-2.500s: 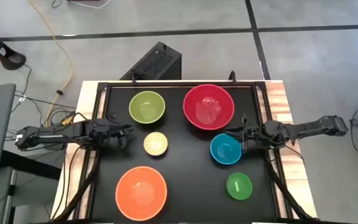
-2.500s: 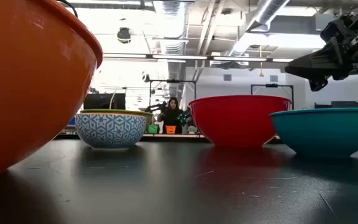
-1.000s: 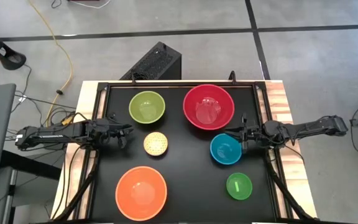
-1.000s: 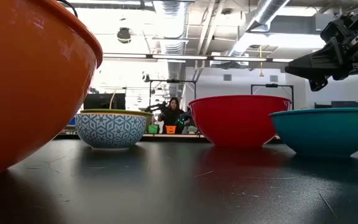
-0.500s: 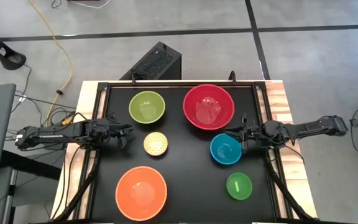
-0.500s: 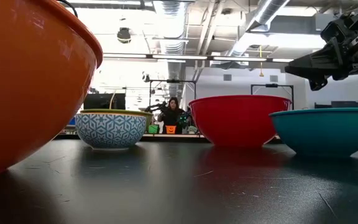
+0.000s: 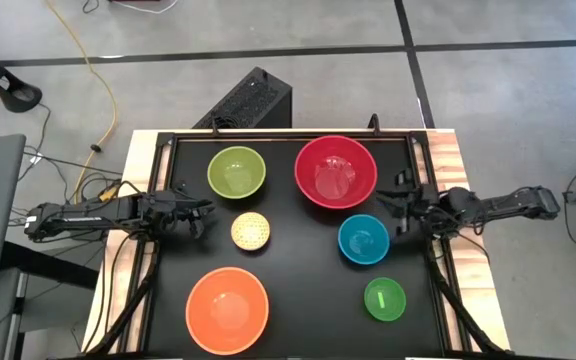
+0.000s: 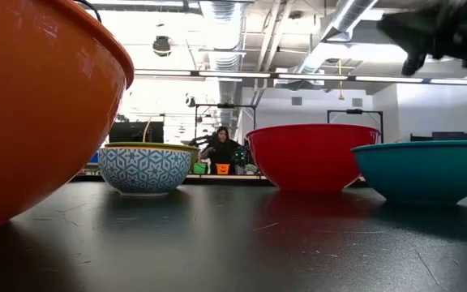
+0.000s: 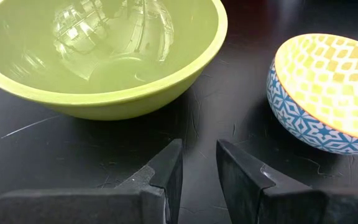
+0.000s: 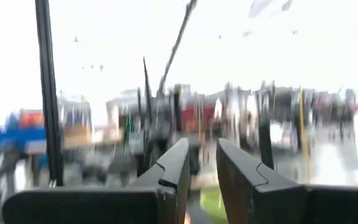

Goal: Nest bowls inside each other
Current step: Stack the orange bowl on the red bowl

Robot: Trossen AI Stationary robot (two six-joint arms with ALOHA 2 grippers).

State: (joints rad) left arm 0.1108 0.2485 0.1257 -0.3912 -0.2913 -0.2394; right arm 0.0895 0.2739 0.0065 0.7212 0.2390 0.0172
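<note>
So far, nothing had been nested: the red bowl (image 7: 335,172), lime green bowl (image 7: 236,172), blue bowl (image 7: 363,240), speckled yellow bowl (image 7: 251,232), orange bowl (image 7: 227,309) and small green bowl (image 7: 385,299) were all set apart on the black table (image 7: 298,290). All five nestings were judged outstanding. The right gripper (image 7: 399,205) was raised beside the blue bowl, fingers narrowly parted, nothing pinched. The left gripper (image 7: 204,212) was parked by the yellow bowl, likewise narrowly parted. No legible writing was found.

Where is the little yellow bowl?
In the high view, the small yellow bowl sits left of the table's middle, between the lime green bowl and the orange bowl.
</note>
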